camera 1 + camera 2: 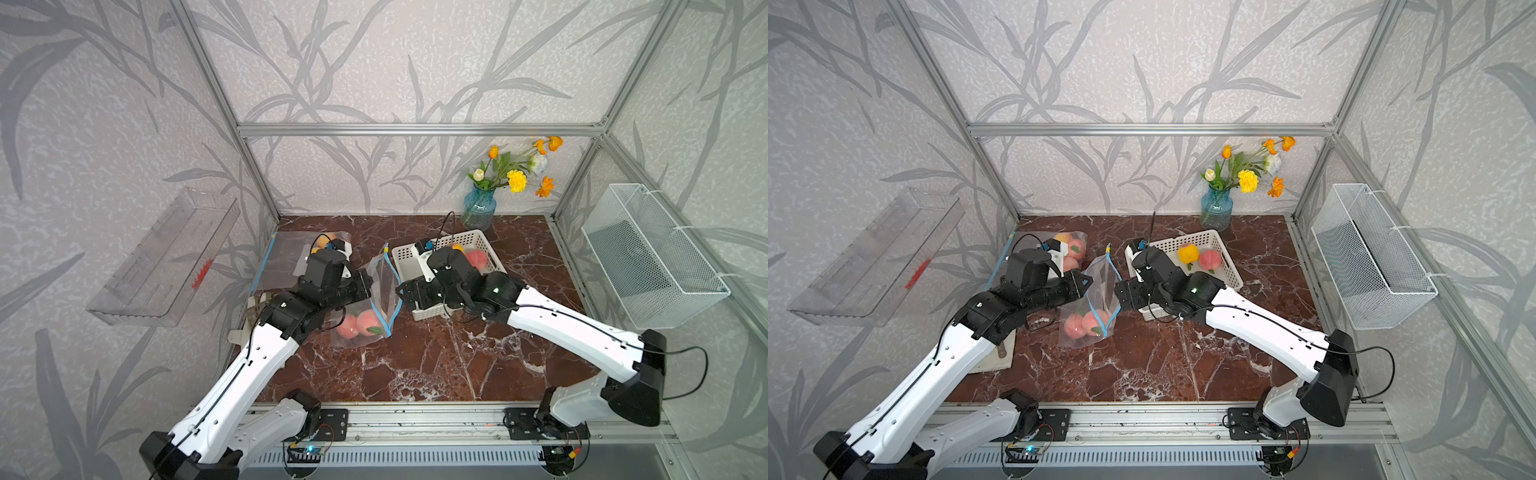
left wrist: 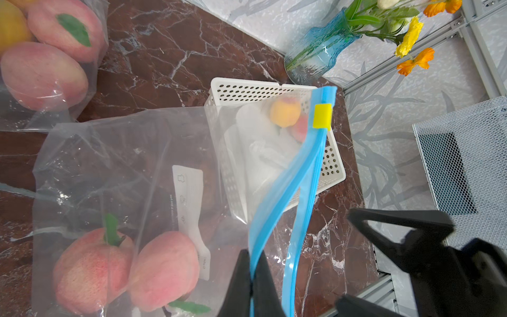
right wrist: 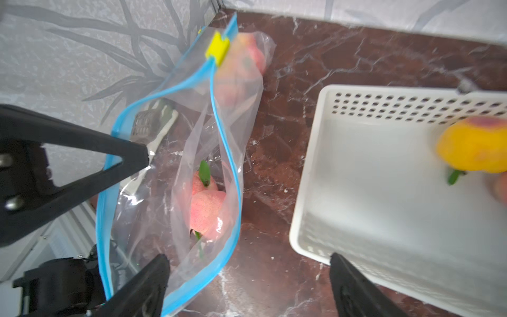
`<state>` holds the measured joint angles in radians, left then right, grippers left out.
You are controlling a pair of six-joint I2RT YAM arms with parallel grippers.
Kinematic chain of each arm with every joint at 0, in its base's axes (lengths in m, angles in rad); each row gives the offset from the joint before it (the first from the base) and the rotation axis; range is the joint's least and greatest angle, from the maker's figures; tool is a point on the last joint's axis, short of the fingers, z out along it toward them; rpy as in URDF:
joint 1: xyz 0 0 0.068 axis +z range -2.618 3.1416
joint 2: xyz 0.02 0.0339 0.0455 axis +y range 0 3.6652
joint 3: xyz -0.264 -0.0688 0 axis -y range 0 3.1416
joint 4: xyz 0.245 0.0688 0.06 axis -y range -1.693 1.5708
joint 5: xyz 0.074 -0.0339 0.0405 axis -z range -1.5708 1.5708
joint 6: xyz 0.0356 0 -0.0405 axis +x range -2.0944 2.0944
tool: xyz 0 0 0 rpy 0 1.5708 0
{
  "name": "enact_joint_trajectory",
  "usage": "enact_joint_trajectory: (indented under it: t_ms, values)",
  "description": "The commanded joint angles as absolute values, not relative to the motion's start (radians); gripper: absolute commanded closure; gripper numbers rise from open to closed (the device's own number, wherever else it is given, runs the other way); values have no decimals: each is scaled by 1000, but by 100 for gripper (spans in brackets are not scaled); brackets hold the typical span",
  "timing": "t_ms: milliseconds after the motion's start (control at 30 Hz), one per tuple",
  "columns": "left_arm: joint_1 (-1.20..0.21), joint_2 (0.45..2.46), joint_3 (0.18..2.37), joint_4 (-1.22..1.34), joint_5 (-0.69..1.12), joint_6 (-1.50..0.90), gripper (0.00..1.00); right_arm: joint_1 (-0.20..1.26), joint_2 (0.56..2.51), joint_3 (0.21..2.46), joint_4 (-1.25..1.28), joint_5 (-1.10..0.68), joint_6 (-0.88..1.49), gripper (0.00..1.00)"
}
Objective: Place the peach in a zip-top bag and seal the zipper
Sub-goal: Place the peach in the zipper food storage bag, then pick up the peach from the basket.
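Holding two peaches [image 2: 164, 269], one zip-top bag [image 2: 123, 153]

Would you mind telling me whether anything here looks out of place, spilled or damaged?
Nothing is spilled or damaged. Only the zip-top bag looks unfinished: its mouth gapes, the left gripper pinches one blue lip, and the yellow slider sits at the zipper's end.

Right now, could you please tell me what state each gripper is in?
Left gripper: closed, pinching the blue rim of the bag.
Right gripper: open, holding nothing.
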<state>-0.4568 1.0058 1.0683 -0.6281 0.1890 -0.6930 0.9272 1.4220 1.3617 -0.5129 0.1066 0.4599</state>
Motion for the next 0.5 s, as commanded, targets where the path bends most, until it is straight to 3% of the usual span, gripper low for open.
enact_joint_trajectory:
  t_ms: [0,200,333,467]
  values:
    - [-454,1003,1054,-589,203,-705,100,851,1363,1299,-501,189,426,1]
    - [-454,1002,1037,-578,211,-719,100,616,1449,1263,-502,166,379,1]
    - [-453,1004,1033,-572,214,-715,100,488,1637,1351,-480,65,299,1]
    - [-450,1019,1041,-577,219,-703,100,448,1853,1519,-552,89,217,1]
